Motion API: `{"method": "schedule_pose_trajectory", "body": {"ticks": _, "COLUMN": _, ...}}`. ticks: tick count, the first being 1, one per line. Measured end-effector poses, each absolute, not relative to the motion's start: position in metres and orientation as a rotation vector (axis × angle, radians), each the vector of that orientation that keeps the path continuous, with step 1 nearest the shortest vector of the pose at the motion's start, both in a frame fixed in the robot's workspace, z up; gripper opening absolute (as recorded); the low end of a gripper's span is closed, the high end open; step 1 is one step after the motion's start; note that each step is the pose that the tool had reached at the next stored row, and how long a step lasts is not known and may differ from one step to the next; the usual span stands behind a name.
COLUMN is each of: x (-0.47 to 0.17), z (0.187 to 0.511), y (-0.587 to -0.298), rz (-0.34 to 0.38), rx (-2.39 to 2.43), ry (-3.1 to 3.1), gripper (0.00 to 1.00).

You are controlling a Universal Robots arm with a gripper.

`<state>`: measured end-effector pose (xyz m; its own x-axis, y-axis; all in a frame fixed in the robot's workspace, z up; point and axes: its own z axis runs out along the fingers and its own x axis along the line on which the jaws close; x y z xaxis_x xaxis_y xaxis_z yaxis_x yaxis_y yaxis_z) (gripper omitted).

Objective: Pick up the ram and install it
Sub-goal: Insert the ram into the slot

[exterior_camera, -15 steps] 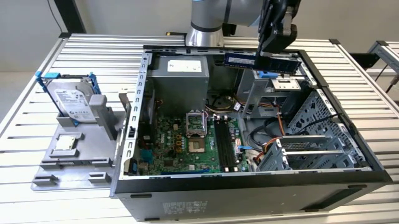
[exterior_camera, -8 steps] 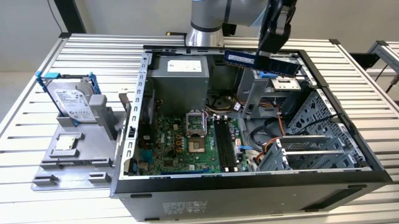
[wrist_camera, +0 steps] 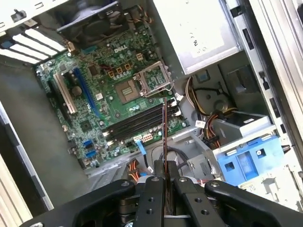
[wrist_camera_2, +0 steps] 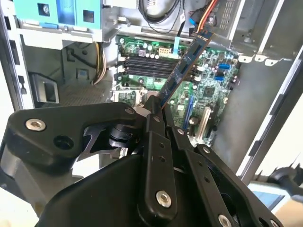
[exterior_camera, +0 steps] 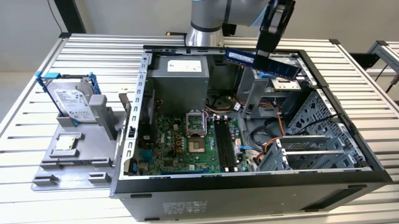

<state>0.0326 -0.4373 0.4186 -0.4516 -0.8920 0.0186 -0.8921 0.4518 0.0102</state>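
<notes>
A bench (exterior_camera: 93, 51) of pale, ribbed metal slats fills the scene, with a plain light wall (exterior_camera: 124, 16) behind it. An open computer case (exterior_camera: 249, 196) lies on the bench, its green motherboard (exterior_camera: 187, 144) facing up. Towards the exterior view's left, a silver hard drive (exterior_camera: 74, 105) in blue brackets stands in a grey holder (exterior_camera: 68, 154).

The robot's black claw (exterior_camera: 262, 55) is clenched on the ram (exterior_camera: 283, 69). The ram is a narrow blue stick, held tilted in the air above the case's far side, well apart from the long black slots (exterior_camera: 225, 142). In the second wrist view, the ram (wrist_camera_2: 182, 71) juts from the claw (wrist_camera_2: 158, 108) over the motherboard.

White labels sit on the hard drive and on the grey power supply (exterior_camera: 181, 77). Their print is too small to read.
</notes>
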Motion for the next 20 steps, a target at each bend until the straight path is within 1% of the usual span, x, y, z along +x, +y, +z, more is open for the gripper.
{"method": "schedule_pose_trajectory", "body": {"ticks": 20, "x": 0.0326, "z": 0.4186, "y": -0.4373, "rz": -0.004, "rx": 1.167, "ry": -2.894, "gripper": 0.0}}
